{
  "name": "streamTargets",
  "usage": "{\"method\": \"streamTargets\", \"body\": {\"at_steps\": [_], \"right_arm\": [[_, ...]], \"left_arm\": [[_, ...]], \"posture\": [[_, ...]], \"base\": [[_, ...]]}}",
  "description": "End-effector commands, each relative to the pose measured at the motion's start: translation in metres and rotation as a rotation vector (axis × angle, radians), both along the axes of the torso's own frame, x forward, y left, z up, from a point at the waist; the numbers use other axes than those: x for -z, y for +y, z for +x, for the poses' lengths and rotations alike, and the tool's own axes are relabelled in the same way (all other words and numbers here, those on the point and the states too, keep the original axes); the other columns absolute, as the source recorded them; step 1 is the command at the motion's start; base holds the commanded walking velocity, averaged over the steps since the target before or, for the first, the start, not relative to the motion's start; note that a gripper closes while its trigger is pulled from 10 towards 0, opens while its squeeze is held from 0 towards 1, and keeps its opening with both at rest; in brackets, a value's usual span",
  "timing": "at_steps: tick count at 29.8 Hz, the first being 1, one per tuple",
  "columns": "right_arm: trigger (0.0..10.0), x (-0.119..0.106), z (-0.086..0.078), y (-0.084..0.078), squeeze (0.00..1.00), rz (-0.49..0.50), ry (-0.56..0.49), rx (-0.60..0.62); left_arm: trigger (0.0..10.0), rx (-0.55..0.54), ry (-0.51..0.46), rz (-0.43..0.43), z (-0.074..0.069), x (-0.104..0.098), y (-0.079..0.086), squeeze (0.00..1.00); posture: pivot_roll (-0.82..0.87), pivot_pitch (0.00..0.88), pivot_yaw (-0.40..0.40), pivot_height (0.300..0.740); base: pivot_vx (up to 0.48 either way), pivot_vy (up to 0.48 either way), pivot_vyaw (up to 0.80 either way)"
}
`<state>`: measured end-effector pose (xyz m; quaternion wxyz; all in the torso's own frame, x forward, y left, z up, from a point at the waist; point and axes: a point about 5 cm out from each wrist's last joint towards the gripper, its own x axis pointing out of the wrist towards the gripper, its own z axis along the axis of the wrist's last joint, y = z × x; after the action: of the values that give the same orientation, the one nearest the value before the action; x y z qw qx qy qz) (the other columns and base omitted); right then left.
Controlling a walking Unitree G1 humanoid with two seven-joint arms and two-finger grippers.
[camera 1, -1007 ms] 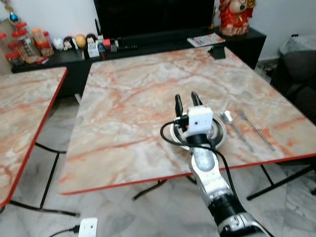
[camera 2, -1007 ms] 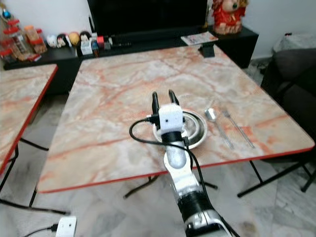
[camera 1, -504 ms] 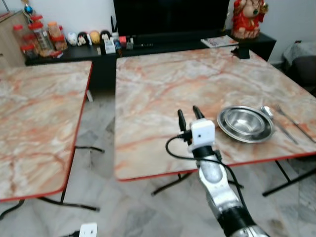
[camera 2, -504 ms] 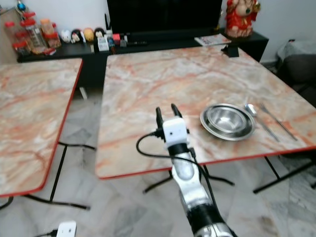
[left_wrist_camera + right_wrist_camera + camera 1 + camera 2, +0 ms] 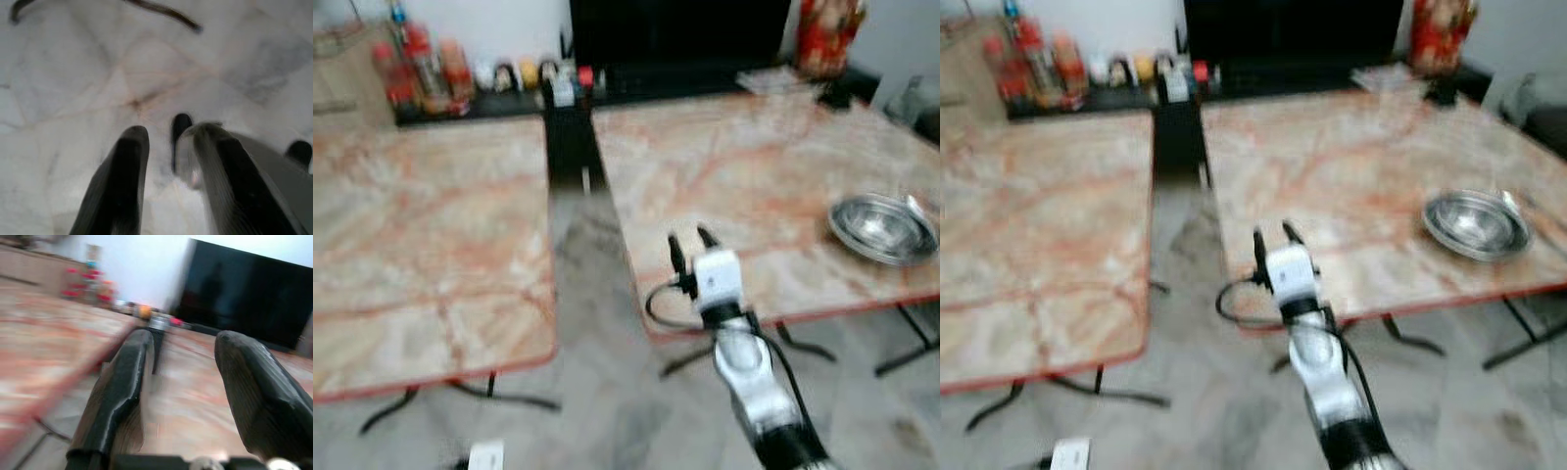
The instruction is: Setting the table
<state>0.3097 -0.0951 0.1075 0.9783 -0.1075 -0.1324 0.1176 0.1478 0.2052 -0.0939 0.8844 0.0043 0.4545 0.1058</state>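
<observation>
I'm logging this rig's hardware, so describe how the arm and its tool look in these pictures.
The right arm is a rounded silver tube that turns black near its base. A white boxy block sits at the wrist, and a black cable loops out beside it. The right tool has two long, slim black fingers. The left tool has two similar long dark fingers.

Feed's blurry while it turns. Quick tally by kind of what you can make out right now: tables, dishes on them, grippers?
Marble-pattern tables: 2, one left, one right
Steel dishes: 2, on the right table near its front edge
Grippers: 2, right gripper open and empty; left gripper over the floor
Total: 6
</observation>
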Motion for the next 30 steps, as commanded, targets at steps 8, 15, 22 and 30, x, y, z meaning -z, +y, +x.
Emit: {"method": "streamTargets", "body": {"at_steps": [8,15,22,30], "right_arm": [[10.0,-0.004,0.0,0.0,0.0,-0.022,-0.009,-0.017],[10.0,-0.002,-0.001,0.003,0.0,-0.055,-0.01,-0.032],[10.0,0.002,-0.003,0.007,0.0,-0.056,0.009,-0.065],[10.0,0.0,-0.002,0.011,0.0,-0.05,0.005,-0.078]], "left_arm": [[10.0,-0.035,0.008,0.005,-0.002,0.0,0.004,0.0],[10.0,-0.042,0.009,0.006,-0.003,0.001,0.005,0.0],[10.0,-0.049,0.012,0.011,-0.006,0.001,0.007,0.0],[10.0,-0.053,0.009,0.017,-0.006,0.0,0.01,0.0]], "posture": [[0.01,0.0,-0.002,0.74],[0.02,0.0,-0.006,0.74],[0.03,0.0,-0.007,0.74],[0.04,0.0,-0.009,0.74]], "base": [[0.0,0.48,0.0],[0.0,0.48,0.06],[0.0,0.48,0.72],[0.0,0.48,0.05]]}}
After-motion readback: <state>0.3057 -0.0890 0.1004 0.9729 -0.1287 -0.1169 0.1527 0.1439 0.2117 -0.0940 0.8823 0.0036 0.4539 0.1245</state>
